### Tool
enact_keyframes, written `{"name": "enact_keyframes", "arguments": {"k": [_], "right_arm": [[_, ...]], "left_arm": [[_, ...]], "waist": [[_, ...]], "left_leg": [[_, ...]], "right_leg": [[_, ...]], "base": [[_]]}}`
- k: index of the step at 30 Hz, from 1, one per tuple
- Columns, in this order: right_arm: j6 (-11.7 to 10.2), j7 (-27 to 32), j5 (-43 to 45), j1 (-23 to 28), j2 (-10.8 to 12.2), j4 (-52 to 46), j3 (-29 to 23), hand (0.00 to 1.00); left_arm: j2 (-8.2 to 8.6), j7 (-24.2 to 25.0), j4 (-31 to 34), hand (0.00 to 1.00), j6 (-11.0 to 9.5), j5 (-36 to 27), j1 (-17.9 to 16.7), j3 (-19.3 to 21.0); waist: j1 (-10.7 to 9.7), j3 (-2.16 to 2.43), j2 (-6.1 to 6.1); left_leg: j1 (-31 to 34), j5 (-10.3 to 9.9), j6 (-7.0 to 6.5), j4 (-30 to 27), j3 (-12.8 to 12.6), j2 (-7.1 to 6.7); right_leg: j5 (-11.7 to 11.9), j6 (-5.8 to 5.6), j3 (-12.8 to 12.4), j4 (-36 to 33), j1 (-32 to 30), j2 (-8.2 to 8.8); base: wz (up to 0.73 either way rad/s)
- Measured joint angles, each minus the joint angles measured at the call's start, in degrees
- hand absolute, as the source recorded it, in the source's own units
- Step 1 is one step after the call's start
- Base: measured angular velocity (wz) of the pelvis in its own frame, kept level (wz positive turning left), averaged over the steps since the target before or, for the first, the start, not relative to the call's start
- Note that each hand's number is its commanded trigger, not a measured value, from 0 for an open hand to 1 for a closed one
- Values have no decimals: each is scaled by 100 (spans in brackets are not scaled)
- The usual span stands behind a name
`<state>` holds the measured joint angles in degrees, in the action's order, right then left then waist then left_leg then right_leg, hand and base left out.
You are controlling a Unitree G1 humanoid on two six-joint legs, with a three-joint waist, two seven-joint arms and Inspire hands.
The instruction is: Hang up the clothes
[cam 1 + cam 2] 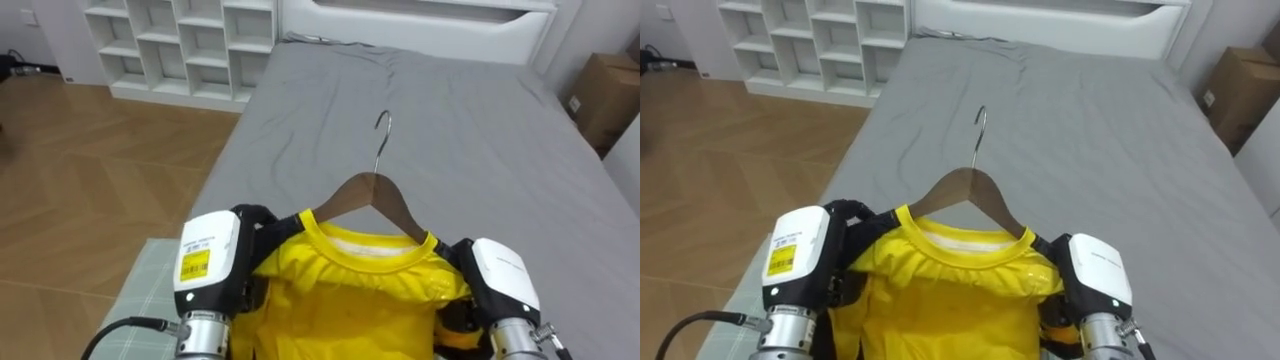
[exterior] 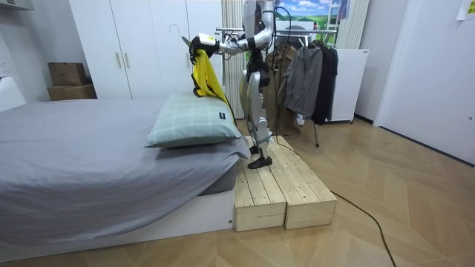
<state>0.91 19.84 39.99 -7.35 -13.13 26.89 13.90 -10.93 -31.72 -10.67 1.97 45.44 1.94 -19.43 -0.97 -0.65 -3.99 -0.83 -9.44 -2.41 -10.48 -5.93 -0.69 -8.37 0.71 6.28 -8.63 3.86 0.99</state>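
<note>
Yellow shirt [image 1: 340, 300] on wooden hanger [image 1: 375, 195], hook pointing far, held up over near end of grey bed [image 1: 480, 130]. Left robot hand [image 1: 254, 232] and right robot hand [image 1: 458, 255] each curled round a shirt shoulder.

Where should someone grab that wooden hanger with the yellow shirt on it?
Probably at the hanger's bare wooden neck below the hook, coming from above. The yellow shirt covers both its arms, where the left hand and right hand sit, so only the middle is free.
</note>
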Motion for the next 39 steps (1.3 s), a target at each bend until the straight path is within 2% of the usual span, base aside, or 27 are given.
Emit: {"name": "enact_keyframes", "arguments": {"k": [7,17,22,32,39], "right_arm": [[0,7,119,-14,1,-6,-1,100],[-1,12,119,-19,3,-7,-1,100],[-1,78,106,-19,19,-7,1,100],[1,84,108,-18,156,-7,4,100],[0,84,85,-18,157,-6,4,100]], "left_arm": [[23,0,-3,0,-106,-239,0,-71],[-6,0,-7,0,-122,-665,-75,-109],[-13,13,-6,0,-124,-667,-205,-107],[-47,103,-5,0,-122,-664,-227,-92],[-52,151,-5,0,-120,-653,-238,-74]], "waist": [[-15,-1,-5],[-9,-3,-64],[-2,0,-77],[17,2,-67],[48,9,-12]], "left_leg": [[-42,0,0,83,2,0],[-40,0,0,86,-6,-2],[-43,0,0,69,7,-2],[-32,0,1,67,110,-1],[-76,-1,2,72,146,4]], "right_leg": [[0,0,15,-10,2,-1],[-1,-2,35,-5,7,0],[-2,-3,103,-5,29,7],[-2,-4,160,-3,45,6],[-3,-4,159,1,102,2]], "base": [[0],[0],[1],[3],[2]]}}
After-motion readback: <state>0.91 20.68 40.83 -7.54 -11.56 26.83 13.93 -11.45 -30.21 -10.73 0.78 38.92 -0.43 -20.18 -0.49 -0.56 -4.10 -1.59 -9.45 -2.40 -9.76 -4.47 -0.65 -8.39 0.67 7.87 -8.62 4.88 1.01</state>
